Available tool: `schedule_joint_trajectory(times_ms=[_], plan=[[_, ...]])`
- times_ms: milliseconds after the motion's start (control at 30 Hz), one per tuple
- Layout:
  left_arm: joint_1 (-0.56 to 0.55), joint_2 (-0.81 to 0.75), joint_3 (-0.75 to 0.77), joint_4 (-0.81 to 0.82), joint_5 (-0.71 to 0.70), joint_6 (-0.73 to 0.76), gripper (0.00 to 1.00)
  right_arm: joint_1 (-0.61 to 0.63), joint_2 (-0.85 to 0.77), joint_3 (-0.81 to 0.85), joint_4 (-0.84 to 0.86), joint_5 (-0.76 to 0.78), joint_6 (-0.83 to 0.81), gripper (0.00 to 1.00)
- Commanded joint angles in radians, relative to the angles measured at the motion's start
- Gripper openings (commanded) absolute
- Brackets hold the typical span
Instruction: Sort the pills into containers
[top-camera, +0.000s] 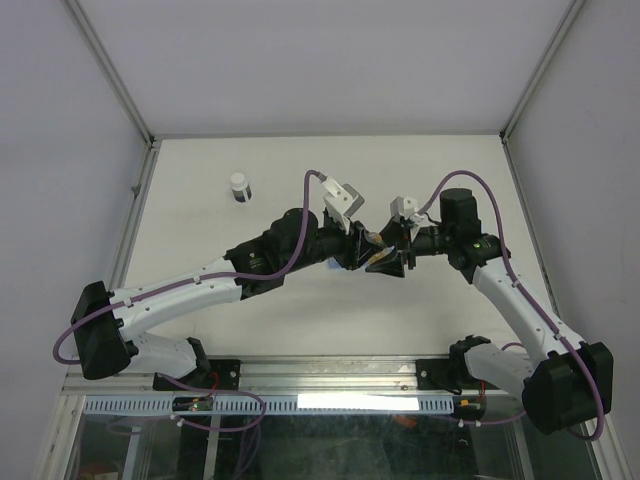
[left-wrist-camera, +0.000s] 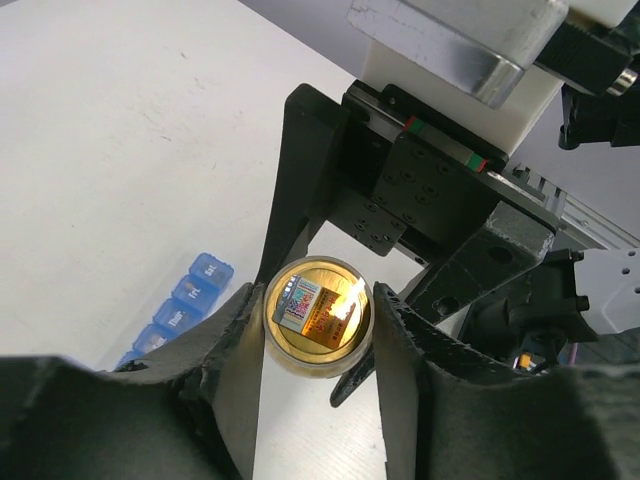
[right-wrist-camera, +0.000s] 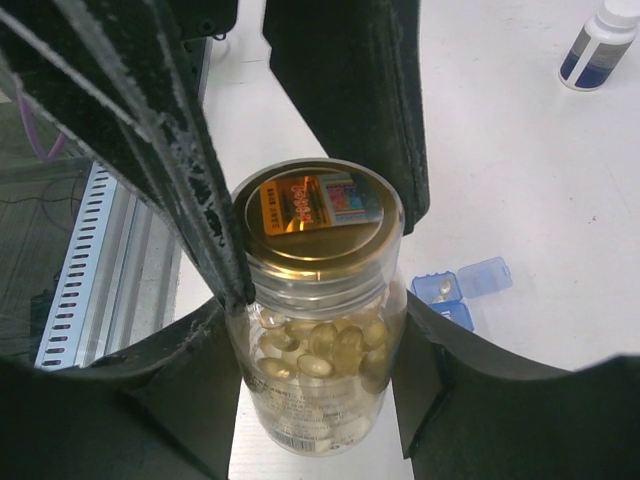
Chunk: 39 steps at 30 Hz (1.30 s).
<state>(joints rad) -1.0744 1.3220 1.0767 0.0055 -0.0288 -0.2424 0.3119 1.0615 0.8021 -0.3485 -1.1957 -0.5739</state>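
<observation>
**A:** Pills (right-wrist-camera: 318, 345): can you find them from overhead?

**B:** No. The left arm (top-camera: 200, 285) and right arm (top-camera: 510, 295) meet nose to nose over the middle of the table (top-camera: 430, 330). What sits between them is too small to make out. A white-capped vial (top-camera: 240, 186) stands well apart, toward the far left.

**A:** And the left wrist view?

**B:** The left gripper (left-wrist-camera: 318, 325) has a finger pressed to each side of a gold lid (left-wrist-camera: 320, 345), so it is clamped on it. A blue pill organiser (left-wrist-camera: 195, 293) lies on the table below. I can't tell from here what its compartments hold.

**A:** Right wrist?

**B:** The right gripper (right-wrist-camera: 315, 345) is closed on the body of a clear bottle (right-wrist-camera: 315, 425), under that lid. Pale yellow capsules fill the bottle and crowd up to the neck. Just beside it, the organiser has one compartment flipped open with a single capsule inside.

**A:** What could go wrong from here?

**B:** The bottle looks tilted to me. If the lid comes free like that, capsules could pour onto the table and miss the organiser. If the right gripper's hold is too light, the bottle may turn with the lid and not unscrew.
</observation>
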Motion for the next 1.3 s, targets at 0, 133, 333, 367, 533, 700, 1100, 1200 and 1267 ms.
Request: schedule_joint_trajectory(times_ms=[0, 133, 333, 367, 533, 700, 1100, 1200, 1267], plan=[[-0.009, 0.001, 0.043, 0.002, 0.027, 0.059, 0.29, -0.003, -0.005, 0.028, 0.045, -0.023, 0.006, 0.0], [-0.009, 0.001, 0.041, 0.002, 0.035, 0.081, 0.01, -0.005, -0.005, 0.028, 0.045, -0.022, 0.007, 0.0], [-0.009, -0.001, 0.037, 0.002, 0.026, 0.097, 0.0, -0.004, -0.006, 0.027, 0.046, -0.023, 0.01, 0.3], [-0.009, -0.003, 0.035, 0.001, 0.027, 0.098, 0.0, -0.004, -0.006, 0.027, 0.048, -0.022, 0.011, 0.37], [-0.009, -0.008, 0.029, 0.003, 0.024, 0.103, 0.0, -0.005, -0.005, 0.025, 0.052, -0.021, 0.018, 0.66], [-0.007, -0.016, 0.022, 0.002, 0.011, 0.105, 0.0, -0.004, -0.005, 0.024, 0.055, -0.02, 0.025, 0.79], [0.039, -0.057, -0.056, -0.01, -0.044, 0.099, 0.0, -0.011, -0.012, 0.028, 0.045, -0.015, 0.014, 0.99], [0.074, -0.081, -0.096, -0.009, -0.046, 0.084, 0.0, -0.017, -0.014, 0.028, 0.047, -0.011, 0.017, 0.99], [0.102, -0.103, -0.123, -0.009, -0.046, 0.077, 0.0, -0.024, -0.017, 0.024, 0.059, -0.004, 0.026, 0.99]])
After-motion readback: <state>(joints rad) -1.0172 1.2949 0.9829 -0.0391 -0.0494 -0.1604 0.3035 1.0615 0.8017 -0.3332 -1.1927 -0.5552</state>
